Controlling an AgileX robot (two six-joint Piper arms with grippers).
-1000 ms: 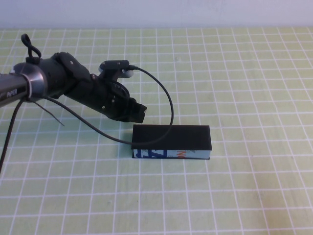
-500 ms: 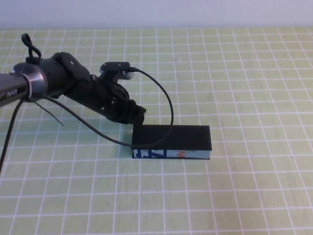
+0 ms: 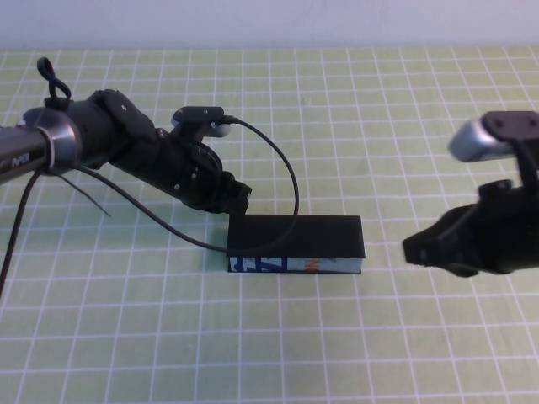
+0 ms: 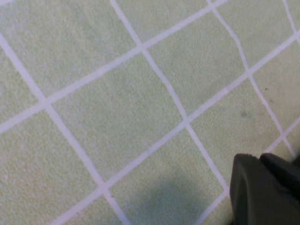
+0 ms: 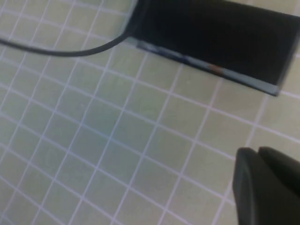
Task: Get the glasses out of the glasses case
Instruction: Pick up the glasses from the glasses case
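Observation:
The glasses case (image 3: pixel 296 242) is a matte black box with a pale blue printed front. It lies closed on the green grid mat at the middle, and also shows in the right wrist view (image 5: pixel 215 37). The glasses are hidden. My left gripper (image 3: pixel 241 195) is shut and empty, low over the mat just behind the case's left end; its fingers (image 4: pixel 262 192) press together. My right gripper (image 3: pixel 414 250) is shut and empty, a little to the right of the case's right end; its fingers (image 5: pixel 267 187) touch each other.
A black cable (image 3: pixel 286 181) from the left wrist camera loops over the case's lid and down past its left end. The green grid mat (image 3: pixel 379 126) stretches all around, with a pale wall behind it.
My right arm has come into view from the right and now sits near the case's right end. My left gripper has barely shifted behind the case. The case has not moved.

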